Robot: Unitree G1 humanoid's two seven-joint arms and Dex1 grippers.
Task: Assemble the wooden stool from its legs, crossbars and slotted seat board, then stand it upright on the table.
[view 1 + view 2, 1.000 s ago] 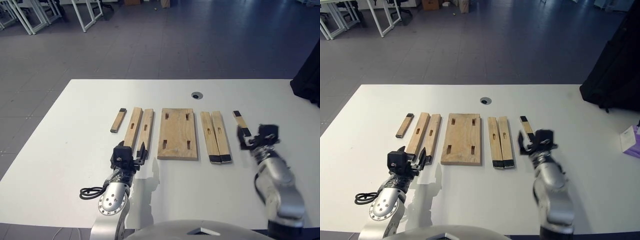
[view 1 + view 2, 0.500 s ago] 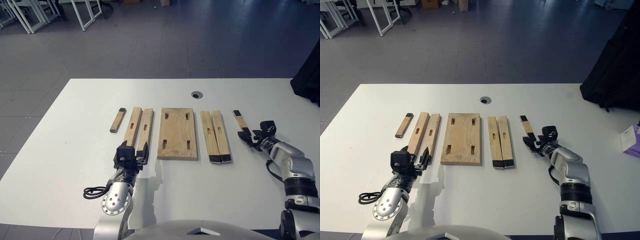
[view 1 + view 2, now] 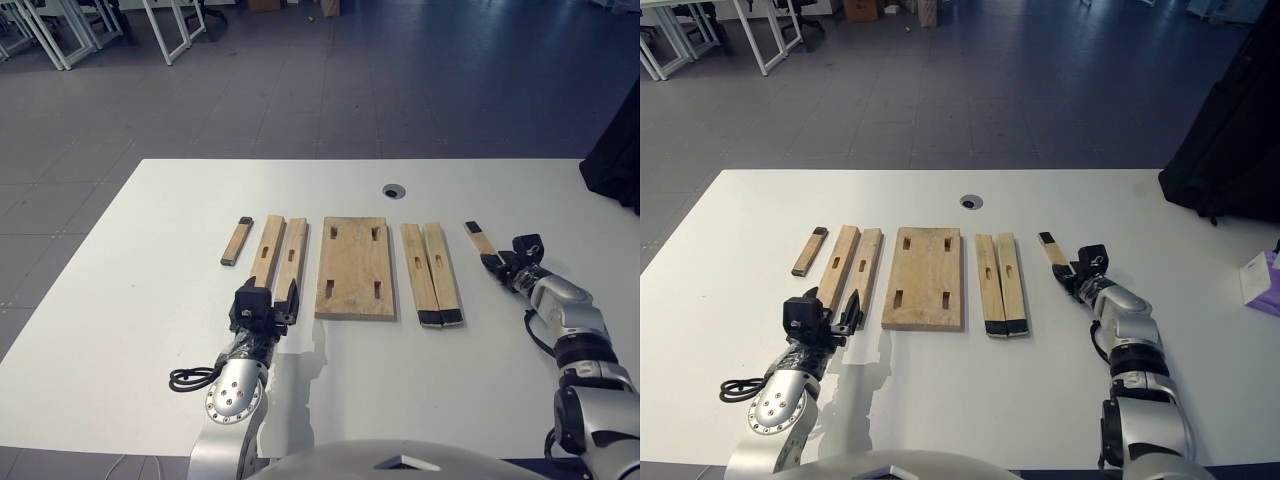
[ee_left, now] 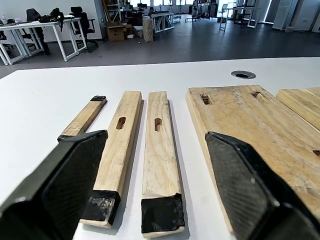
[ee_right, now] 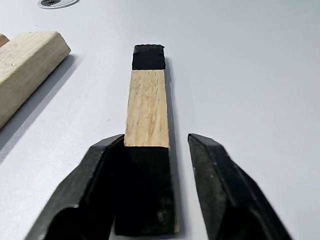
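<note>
You have the parts laid flat in one row across the white table (image 3: 150, 260), probably so that each piece can be reached from the near edge without moving another. The wide pale wooden seat board (image 3: 355, 266) with four slots lies in the middle. The two long slotted wooden left legs (image 3: 278, 255) lie side by side just left of it. The two right legs (image 3: 431, 272), of the same wood with black near ends, lie just right of it. A short wooden left crossbar (image 3: 237, 241) with black tips lies at the far left of the row, and the matching right crossbar (image 5: 146, 107) at the far right, a little apart from the legs.

Your right gripper (image 3: 500, 264) sits low at the near black end of the right crossbar. Its fingers are spread, one on each side of the bar, and not pressed on it; I judge this is the line-up for a pinch. Your left gripper (image 3: 268, 298) is spread wide and holds nothing, just at the near ends of the left legs.

I find no label or writing on the wood. The purple box (image 3: 1262, 280) at the right edge of the table carries print, but it is too small to read.
</note>
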